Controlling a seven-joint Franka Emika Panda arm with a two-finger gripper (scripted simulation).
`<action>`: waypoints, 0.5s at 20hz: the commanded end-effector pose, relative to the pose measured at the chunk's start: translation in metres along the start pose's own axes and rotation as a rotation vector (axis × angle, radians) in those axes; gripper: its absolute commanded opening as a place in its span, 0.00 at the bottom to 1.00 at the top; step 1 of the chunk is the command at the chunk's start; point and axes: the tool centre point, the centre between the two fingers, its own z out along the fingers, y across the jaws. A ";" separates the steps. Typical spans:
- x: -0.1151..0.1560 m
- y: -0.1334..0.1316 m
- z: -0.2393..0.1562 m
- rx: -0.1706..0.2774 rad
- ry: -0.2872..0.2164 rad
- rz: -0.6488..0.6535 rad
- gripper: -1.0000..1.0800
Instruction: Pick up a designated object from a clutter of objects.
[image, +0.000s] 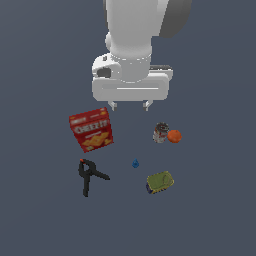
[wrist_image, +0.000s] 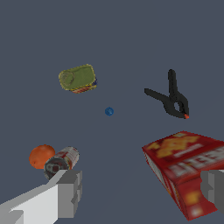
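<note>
The tiny bright-blue piece (image: 135, 163) lies on the dark floor among the clutter; in the wrist view it (wrist_image: 109, 111) shows as a small blue dot. My gripper (image: 129, 105) hangs open and empty well above the floor, behind the piece in the exterior view. Its two grey fingertips (wrist_image: 70, 192) frame the wrist view. Around the piece lie a red Cheez-It box (image: 91, 129), a black spring clamp with orange tip (image: 89, 175), a small silvery can (image: 160, 132), an orange ball (image: 174, 136) and a yellow-green tin (image: 160, 182).
In the wrist view the box (wrist_image: 186, 168) lies near one fingertip, the can (wrist_image: 61, 162) and ball (wrist_image: 41, 156) near the other. The clamp (wrist_image: 173, 97) and tin (wrist_image: 78, 78) lie beyond the blue piece.
</note>
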 end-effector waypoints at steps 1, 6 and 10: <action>0.000 0.000 0.000 0.000 0.000 0.000 0.96; 0.003 0.005 -0.006 -0.013 0.013 -0.018 0.96; 0.004 0.009 -0.013 -0.024 0.023 -0.037 0.96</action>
